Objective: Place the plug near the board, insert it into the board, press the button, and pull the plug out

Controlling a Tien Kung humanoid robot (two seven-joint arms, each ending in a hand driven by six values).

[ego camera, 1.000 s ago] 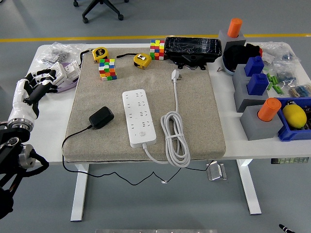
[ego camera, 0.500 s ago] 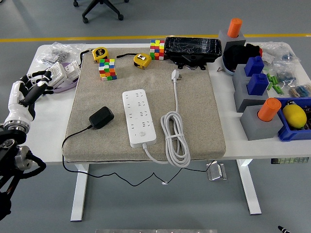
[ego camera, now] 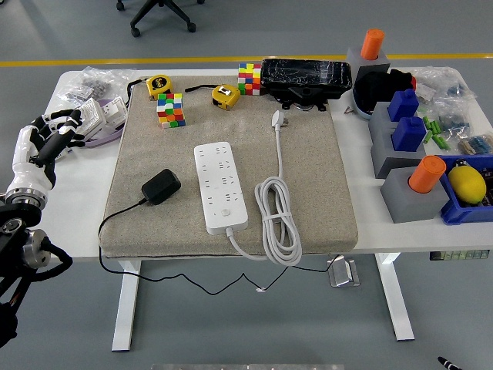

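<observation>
- The left robot hand [ego camera: 48, 142] is hovering at the desk's [ego camera: 81, 196] left edge, its fingers [ego camera: 65, 119] spread loosely and holding nothing.
- Just beyond its fingertips, clear plastic bags [ego camera: 96, 96] of small parts are lying on the desk's far left corner.
- A grey mat [ego camera: 323, 177] is covering the middle of the desk.
- The black plug [ego camera: 160, 186], a boxy adapter, is resting on the mat's left part, near the board but not touching it, with its thin black cable [ego camera: 115, 223] trailing over the near edge.
- The white board [ego camera: 220, 186], a power strip, is lying lengthwise in the mat's middle.
- To its right, a white cord [ego camera: 278, 220] is sitting coiled, with its own plug end [ego camera: 278, 118] pointing away.
- Two colourful cubes [ego camera: 171, 109], two yellow tape measures [ego camera: 225, 95] and a black case [ego camera: 306, 77] are lining the far edge.
</observation>
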